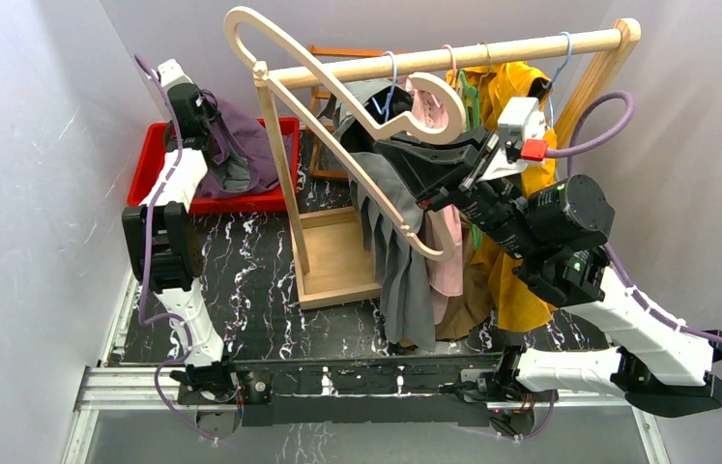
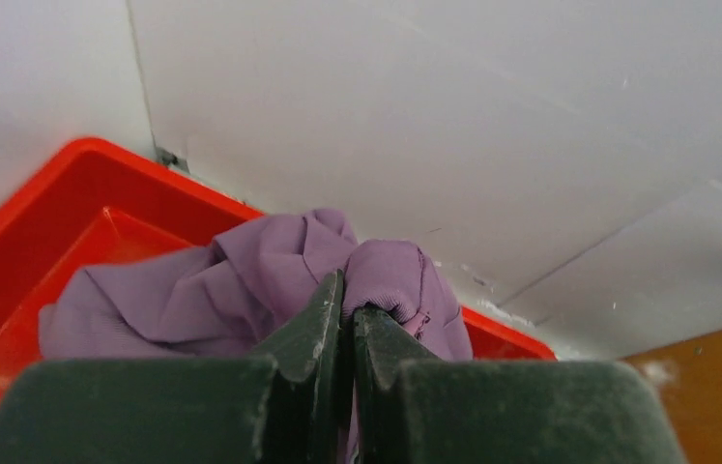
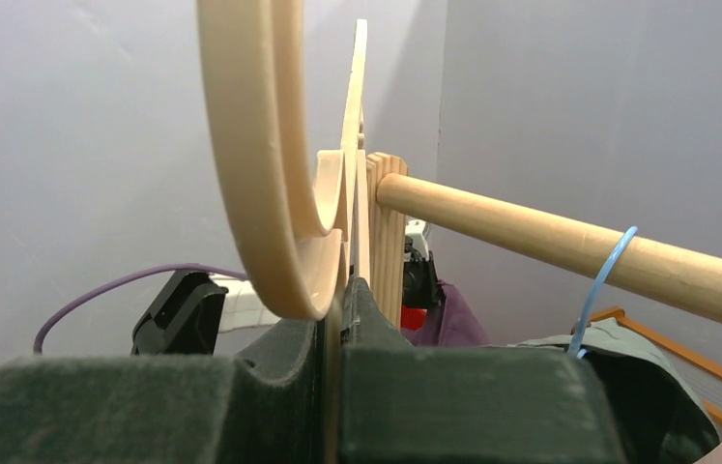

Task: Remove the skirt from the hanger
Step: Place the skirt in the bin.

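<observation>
A purple skirt (image 1: 241,145) is held over a red tray (image 1: 156,159) by the left gripper (image 1: 204,130); a wooden hanger (image 1: 405,230) is gripped by the right gripper (image 1: 426,201) beside the rail (image 1: 492,50).

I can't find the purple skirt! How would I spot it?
Start at the wooden clothes rack in the middle, then look left to the red tray in the back corner. The skirt is the crumpled cloth over that tray, pinched in the left gripper. It is the only purple garment; the clothes on the rack are grey, pink and yellow.
</observation>
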`<action>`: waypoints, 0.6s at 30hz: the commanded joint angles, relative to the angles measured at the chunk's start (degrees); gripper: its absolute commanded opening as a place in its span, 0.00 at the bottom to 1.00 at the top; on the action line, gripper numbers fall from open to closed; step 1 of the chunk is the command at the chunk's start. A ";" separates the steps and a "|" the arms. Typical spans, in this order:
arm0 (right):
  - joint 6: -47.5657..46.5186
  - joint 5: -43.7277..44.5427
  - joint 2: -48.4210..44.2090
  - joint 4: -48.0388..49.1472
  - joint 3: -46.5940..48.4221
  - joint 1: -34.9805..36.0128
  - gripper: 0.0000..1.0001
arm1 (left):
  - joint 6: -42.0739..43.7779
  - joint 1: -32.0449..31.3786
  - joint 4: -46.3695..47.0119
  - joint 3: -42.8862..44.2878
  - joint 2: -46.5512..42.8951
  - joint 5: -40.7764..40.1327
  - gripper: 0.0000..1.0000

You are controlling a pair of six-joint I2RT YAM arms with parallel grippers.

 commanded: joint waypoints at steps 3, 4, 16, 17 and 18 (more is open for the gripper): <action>1.38 0.25 -0.73 4.00 0.16 0.16 0.00 | -3.12 1.64 -7.36 0.97 1.82 6.39 0.00; 1.46 0.28 -0.69 4.04 0.24 0.13 0.00 | -3.08 1.90 -8.16 0.99 2.05 7.62 0.00; 2.50 0.36 1.07 4.59 -0.15 0.14 0.00 | -10.63 8.03 -20.45 -4.52 2.99 13.87 0.00; 2.83 0.15 1.34 4.13 0.27 0.18 0.00 | -10.14 8.76 -22.58 -2.87 3.80 16.49 0.00; 3.47 -0.12 1.62 3.09 1.05 0.15 0.00 | -9.58 9.04 -25.20 -0.94 4.50 17.89 0.00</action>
